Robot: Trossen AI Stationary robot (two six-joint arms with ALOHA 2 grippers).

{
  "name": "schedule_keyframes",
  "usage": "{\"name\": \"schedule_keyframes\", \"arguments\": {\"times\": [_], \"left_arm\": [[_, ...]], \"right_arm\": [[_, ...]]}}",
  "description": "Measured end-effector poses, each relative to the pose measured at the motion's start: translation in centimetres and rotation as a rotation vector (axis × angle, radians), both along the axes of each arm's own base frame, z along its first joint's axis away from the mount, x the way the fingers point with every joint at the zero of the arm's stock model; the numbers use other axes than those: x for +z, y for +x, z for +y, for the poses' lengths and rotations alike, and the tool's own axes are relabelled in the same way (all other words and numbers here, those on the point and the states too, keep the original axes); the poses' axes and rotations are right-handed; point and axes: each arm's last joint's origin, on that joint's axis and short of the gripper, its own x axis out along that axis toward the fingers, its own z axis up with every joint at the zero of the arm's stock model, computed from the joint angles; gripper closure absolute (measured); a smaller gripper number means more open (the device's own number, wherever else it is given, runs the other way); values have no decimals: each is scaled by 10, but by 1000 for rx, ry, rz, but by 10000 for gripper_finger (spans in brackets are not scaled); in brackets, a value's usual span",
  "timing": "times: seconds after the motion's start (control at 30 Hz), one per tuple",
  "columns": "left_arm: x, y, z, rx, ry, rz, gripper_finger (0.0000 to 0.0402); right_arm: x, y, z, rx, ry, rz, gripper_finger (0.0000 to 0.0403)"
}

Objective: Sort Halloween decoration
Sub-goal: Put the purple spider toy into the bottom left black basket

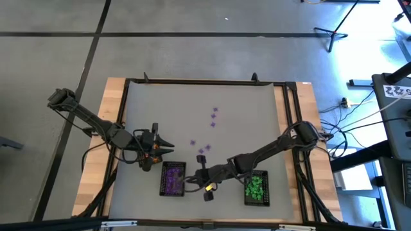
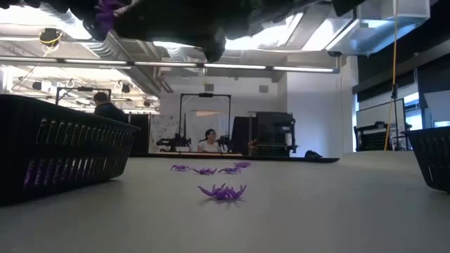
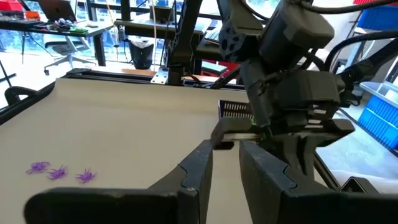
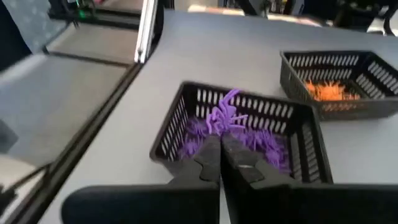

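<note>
The Halloween decoration shows as small purple spiders: several loose ones (image 1: 207, 147) lie on the grey mat, also seen in the low view (image 2: 223, 191). More fill a black mesh tray (image 1: 172, 179). My right gripper (image 4: 221, 138) is shut on one purple spider (image 4: 225, 115) above that tray (image 4: 186, 106); the high view places this gripper (image 1: 189, 181) at the tray's right edge. My left gripper (image 3: 225, 168) waits to the left of the tray (image 1: 167, 147), its fingers apart with nothing between them, above a tray of orange pieces (image 4: 329, 90). My right gripper pinches the purple spider between its two fingertips (image 4: 211, 144). The spider's legs (image 4: 229, 99) stick out beyond the tips. The fingers slant down from the table's right side. The spider is lifted clear, over the purple pile in the tray.
A black mesh tray of green pieces (image 1: 257, 188) stands in front of the right arm's forearm. A raised black frame (image 1: 192, 81) borders the mat. Free mat lies between the loose spiders and the far edge. People sit in the room beyond the table (image 2: 209, 140).
</note>
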Motion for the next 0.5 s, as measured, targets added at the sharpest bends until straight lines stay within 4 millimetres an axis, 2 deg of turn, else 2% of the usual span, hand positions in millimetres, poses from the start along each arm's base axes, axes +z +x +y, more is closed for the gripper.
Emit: {"name": "schedule_keyframes", "arguments": {"times": [0.27,0.5], "left_arm": [[0,0,0,0,0,0,327],[0,0,0,0,0,0,327]], "right_arm": [[0,7,-7,-30,25,-56,379],[3,10,-11,-54,55,-74,288]]}}
